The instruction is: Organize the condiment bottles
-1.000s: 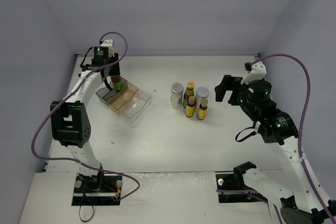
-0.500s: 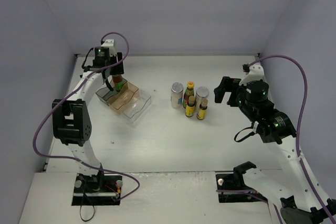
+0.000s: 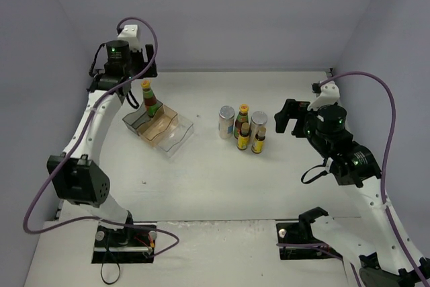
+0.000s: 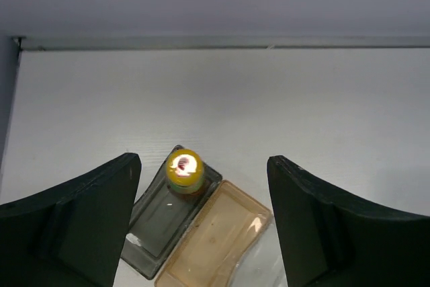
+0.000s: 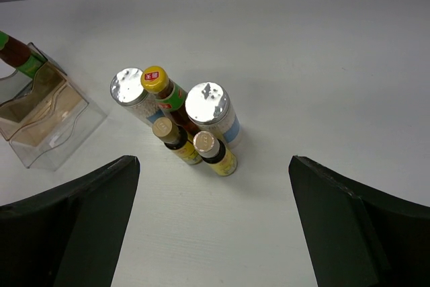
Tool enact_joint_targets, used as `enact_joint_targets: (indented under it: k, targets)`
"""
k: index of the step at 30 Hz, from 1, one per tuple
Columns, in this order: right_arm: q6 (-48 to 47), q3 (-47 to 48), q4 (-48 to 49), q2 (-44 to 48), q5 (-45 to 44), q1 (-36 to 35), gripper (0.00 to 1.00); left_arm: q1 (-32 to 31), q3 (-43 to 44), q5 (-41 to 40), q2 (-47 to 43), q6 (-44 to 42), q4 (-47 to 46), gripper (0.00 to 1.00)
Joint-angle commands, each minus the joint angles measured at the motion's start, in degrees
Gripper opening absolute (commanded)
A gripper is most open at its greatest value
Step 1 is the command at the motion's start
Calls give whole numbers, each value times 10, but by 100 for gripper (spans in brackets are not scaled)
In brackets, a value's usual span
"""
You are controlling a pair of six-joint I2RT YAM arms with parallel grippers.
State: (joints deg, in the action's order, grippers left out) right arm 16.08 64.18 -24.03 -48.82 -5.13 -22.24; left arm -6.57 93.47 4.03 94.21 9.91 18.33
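Note:
One dark sauce bottle (image 3: 149, 101) with a yellow cap (image 4: 185, 166) stands upright in the dark back step of the clear stepped rack (image 3: 166, 129). My left gripper (image 3: 138, 82) hangs open above it, touching nothing. The other condiment bottles cluster mid-table: two silver-lidded jars (image 5: 131, 92) (image 5: 209, 109), a second dark sauce bottle (image 5: 160, 89), and two short yellow-labelled bottles (image 5: 171, 140) (image 5: 216, 154). To the right of the cluster my right gripper (image 3: 289, 115) is wide open and empty, pointing at it.
The rack's amber middle step (image 4: 218, 233) and clear front step hold nothing. The back wall's edge (image 4: 215, 42) runs just behind the rack. Purple cables loop over both arms.
My left gripper opened, let go of the dark sauce bottle in the rack's back step, and lifted away above it. The right arm has hardly moved.

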Motion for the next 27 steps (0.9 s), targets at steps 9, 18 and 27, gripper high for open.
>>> enact_joint_targets:
  k: [9,18,27]
  targets:
    - [-17,35,18,15,-12,-4,100,-255,42,40,-62,2,-12,76]
    - [-10,31,9,28,-6,-4,100,-348,86,41,47,-6,-40,76]
    - [-7,30,-6,43,-9,-4,100,-399,119,5,123,-22,-46,76]
